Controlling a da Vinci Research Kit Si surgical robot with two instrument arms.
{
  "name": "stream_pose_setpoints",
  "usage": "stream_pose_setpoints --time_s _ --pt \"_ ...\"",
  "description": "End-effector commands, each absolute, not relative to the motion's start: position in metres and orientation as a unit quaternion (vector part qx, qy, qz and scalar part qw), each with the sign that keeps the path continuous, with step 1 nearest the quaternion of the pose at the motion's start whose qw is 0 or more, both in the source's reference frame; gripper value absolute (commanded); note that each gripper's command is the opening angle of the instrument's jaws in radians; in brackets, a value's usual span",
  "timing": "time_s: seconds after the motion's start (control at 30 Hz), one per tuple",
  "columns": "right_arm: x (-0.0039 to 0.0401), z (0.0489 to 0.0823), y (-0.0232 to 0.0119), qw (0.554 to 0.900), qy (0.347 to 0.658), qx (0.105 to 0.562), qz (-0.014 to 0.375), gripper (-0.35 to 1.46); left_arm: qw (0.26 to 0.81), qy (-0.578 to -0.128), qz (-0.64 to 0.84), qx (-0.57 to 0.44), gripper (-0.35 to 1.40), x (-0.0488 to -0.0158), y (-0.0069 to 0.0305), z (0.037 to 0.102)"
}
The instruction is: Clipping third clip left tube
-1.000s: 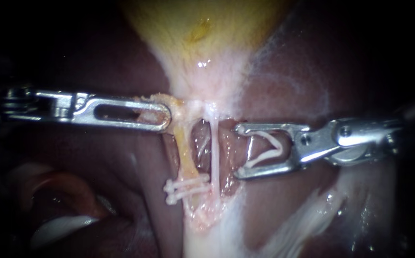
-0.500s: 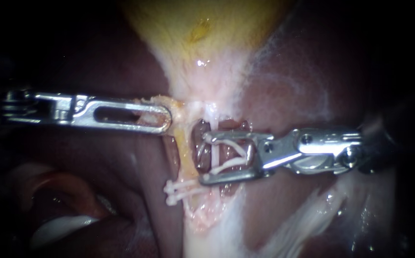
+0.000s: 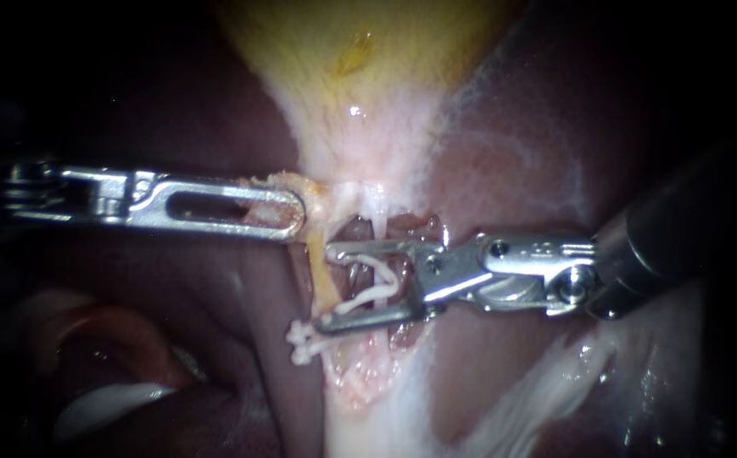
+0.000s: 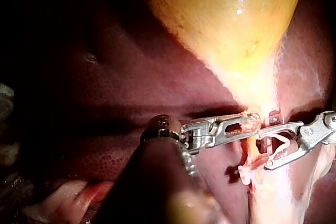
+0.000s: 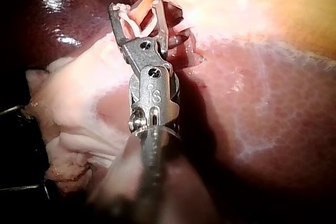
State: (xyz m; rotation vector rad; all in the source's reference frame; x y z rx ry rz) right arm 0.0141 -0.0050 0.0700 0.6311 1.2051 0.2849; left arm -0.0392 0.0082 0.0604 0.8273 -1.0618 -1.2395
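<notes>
Your left instrument (image 3: 290,212) comes in from nine o'clock with its jaws clamped together on a fringe of tissue at the neck of the gallbladder (image 3: 360,59), which fills twelve o'clock. That hold seems meant to keep the neck drawn sideways, so the left tube (image 3: 319,280) stands taut and apart from the liver (image 3: 512,170) behind it. Your right instrument (image 3: 326,288) enters from three o'clock. Its jaws stand wide apart yet both bear on the open clip (image 3: 378,293) seated between them, so they are carrying it rather than empty. Its tips reach the left tube, one at the tube's twelve o'clock end and one at its six o'clock end, just above the two clips (image 3: 303,342) already across it. That placement suggests you mean to set this one higher on the same tube, leaving room between. Mind that the thin pale tube (image 3: 378,222) at the left tube's three o'clock also appears to lie inside the span. From the right wrist view I cannot tell whether the tips have fully passed the left tube. No brand, label or readable writing shows on the tissue or clips
</notes>
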Motion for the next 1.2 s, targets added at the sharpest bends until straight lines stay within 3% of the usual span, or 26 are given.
stream_pose_setpoints --time_s 0.03,0.5,0.77,1.2 --pt "0.0142 0.0703 -0.0052 0.767 0.554 0.294 0.133 0.47 0.610 -0.460 -0.537 0.358 -0.35 -0.0393 0.0081 0.0604" --pt "0.0154 0.0721 -0.0053 0.753 0.561 0.314 0.140 0.47 0.610 -0.460 -0.536 0.359 -0.35 -0.0394 0.0080 0.0601" --pt "0.0159 0.0719 -0.0048 0.707 0.592 0.353 0.159 0.45 0.610 -0.460 -0.536 0.360 -0.35 -0.0393 0.0081 0.0602" --pt "0.0157 0.0726 -0.0023 0.675 0.614 0.367 0.183 0.44 0.610 -0.460 -0.536 0.360 -0.35 -0.0392 0.0082 0.0605"
